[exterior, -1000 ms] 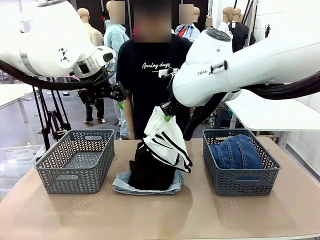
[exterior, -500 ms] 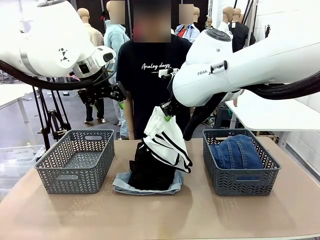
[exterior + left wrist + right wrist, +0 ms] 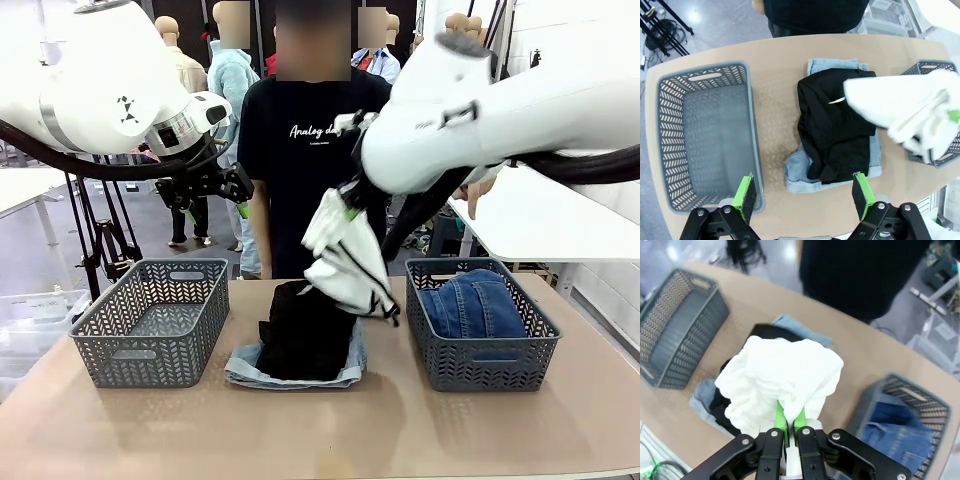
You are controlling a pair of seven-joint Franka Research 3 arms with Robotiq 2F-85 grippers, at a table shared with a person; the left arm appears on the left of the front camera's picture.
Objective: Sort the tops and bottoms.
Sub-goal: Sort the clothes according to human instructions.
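Observation:
My right gripper (image 3: 349,211) (image 3: 789,421) is shut on the white striped bottoms (image 3: 347,255) (image 3: 782,380) (image 3: 902,109), which hang in the air above the table's middle. Below it the black top (image 3: 305,333) (image 3: 832,132) (image 3: 724,402) lies folded on the pale light-blue shorts (image 3: 246,369) (image 3: 802,176) (image 3: 701,399). The dark blue denim bottoms (image 3: 472,304) (image 3: 900,432) rest in the right grey basket (image 3: 484,362) (image 3: 920,395). My left gripper (image 3: 241,199) (image 3: 805,195) hangs open and high over the left side, holding nothing.
An empty grey basket (image 3: 150,325) (image 3: 707,145) (image 3: 675,325) stands at the table's left. A person in a black T-shirt (image 3: 305,140) stands at the far edge behind the pile. Bare tabletop (image 3: 320,430) runs along the near side.
My right gripper has risen and shifted slightly right with the striped bottoms, lifting them clear of the black top. The left arm has stayed still.

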